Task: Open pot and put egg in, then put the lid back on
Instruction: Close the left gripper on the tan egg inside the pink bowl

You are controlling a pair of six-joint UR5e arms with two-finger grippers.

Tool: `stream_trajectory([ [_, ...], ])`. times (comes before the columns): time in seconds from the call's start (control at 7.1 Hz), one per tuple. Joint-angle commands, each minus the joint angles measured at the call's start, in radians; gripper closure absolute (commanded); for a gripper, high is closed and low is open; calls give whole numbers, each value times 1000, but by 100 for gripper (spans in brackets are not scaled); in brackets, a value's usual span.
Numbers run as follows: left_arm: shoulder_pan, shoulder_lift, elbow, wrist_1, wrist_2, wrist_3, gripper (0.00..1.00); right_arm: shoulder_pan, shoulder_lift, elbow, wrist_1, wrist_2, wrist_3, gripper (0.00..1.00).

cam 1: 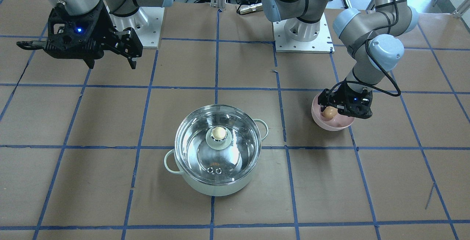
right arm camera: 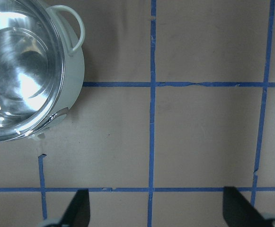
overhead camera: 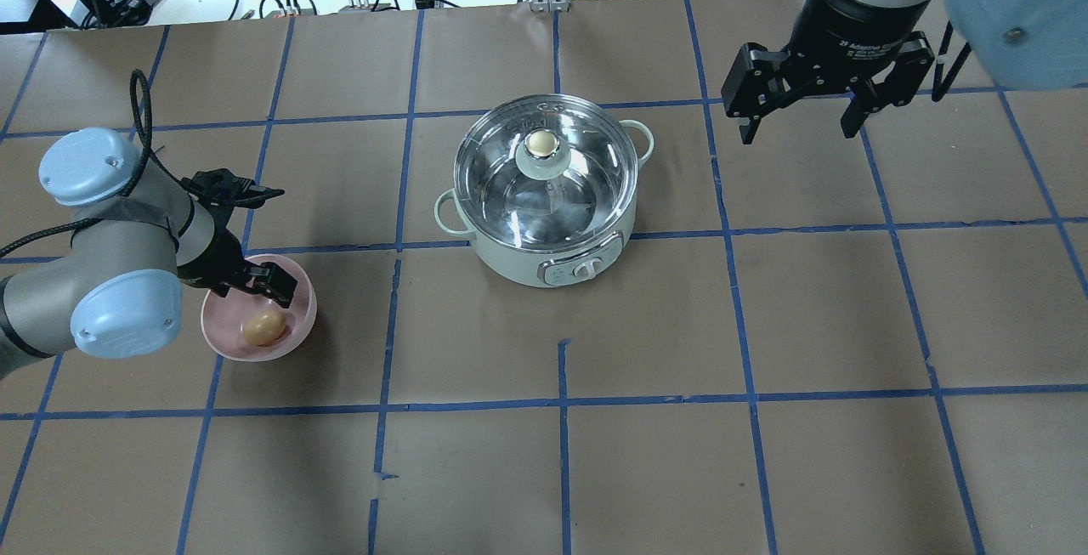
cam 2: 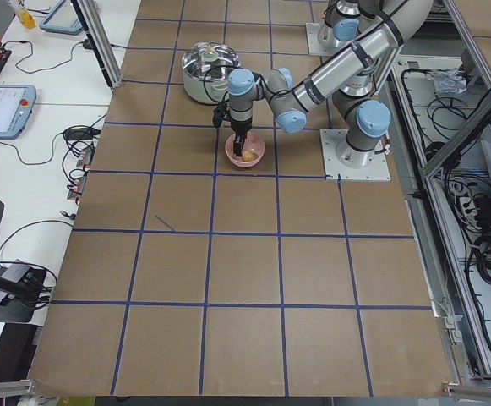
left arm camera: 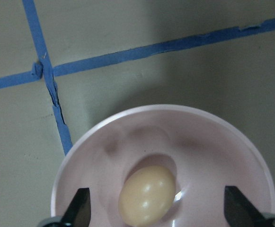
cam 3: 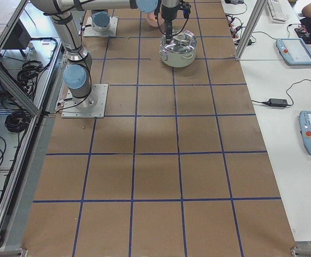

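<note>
Left pincer (left arm camera: 158, 210): spread wide and low over the pink bowl (left arm camera: 128, 113). One finger (left arm camera: 80, 208) is just left of the egg (left arm camera: 146, 196), the other well off to its right, and neither shows contact. The egg lies on its side in the bottom of the bowl, not pinched. The bowl sits on the surface (overhead camera: 765, 325) on the robot's left side, left of the pot (overhead camera: 510, 262) and nearer the robot, well apart from it. Right pincer (overhead camera: 799, 121): also spread, holding nothing, pointing down and hanging high over bare surface to the right of the pot, well apart from it. Its wrist view shows only taped grid below the fingers, with the pot's rim and one loop handle at the left edge. The pot is mid-surface, a bit to the far side, upright, with its control dial facing the robot. One handle is at near-left and one at far-right. The lid (overhead camera: 561, 189) is seated flat on the pot's rim and closes it. Its cream knob (overhead camera: 541, 144) is roughly central and the two vents are at the far edge. The steel interior shows through the glass.
</note>
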Motion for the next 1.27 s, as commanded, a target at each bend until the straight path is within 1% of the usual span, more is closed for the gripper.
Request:
stream_trajectory([
  [0.0,0,-6,0,5,-1,21,5,2,-1,2,0,1,-1,0],
  [0.28,4,-13,2,9,1,63,5,2,-1,1,1,1,-2,0],
  [1.13,4,-23,-31,20,1,64,5,5,1,1,1,5,-4,0],
])
